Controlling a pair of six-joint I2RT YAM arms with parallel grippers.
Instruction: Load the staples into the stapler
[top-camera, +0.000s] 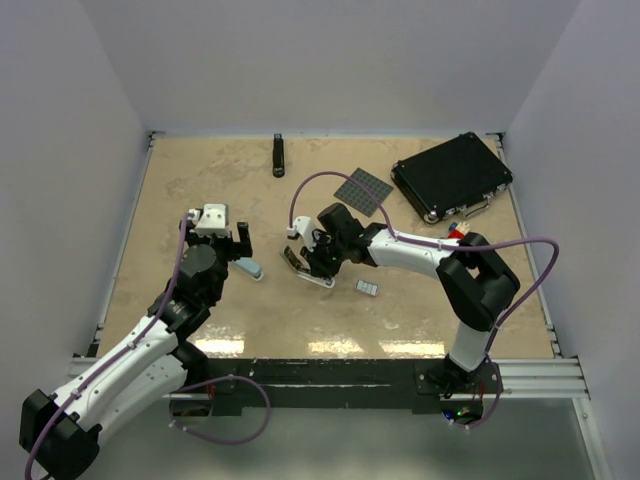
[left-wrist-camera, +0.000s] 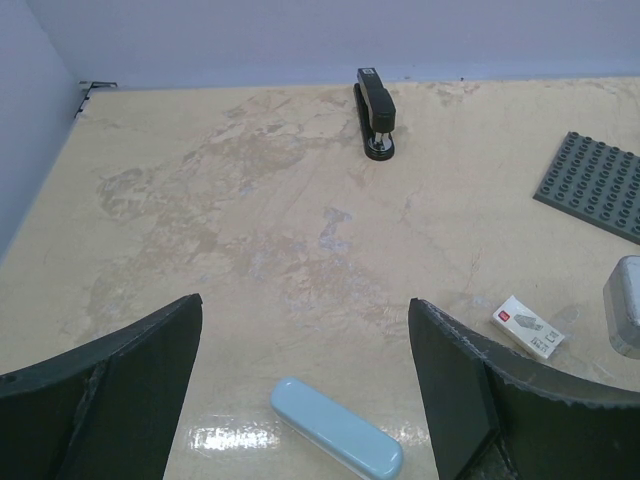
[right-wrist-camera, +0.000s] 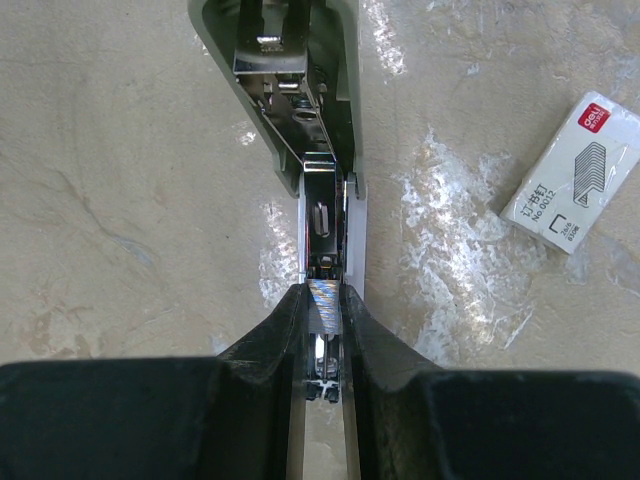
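Table (top-camera: 200, 180): bears everything; serves as the firm backing for any downward push.
Left gripper (left-wrist-camera: 305, 303): wide and holding nothing, hovering above the pale blue part (left-wrist-camera: 335, 440); best kept there, well apart from the loading.
Right gripper (right-wrist-camera: 322, 297): narrow, apparently pinched on a staple strip (right-wrist-camera: 322, 310) directly over the magazine.
Stapler (right-wrist-camera: 300, 110): lies hinged open mid-table, silvery channel up, in line with the right fingers.
Staple box (right-wrist-camera: 575, 170): rests flat near the stapler, to the right in the wrist view, not touching it.
Step in hand: seating the strip in the channel.
Doing it well: keep the strip square to the rails, lower gently, release only once it sits level; avoid twisting, likely to break the strip.
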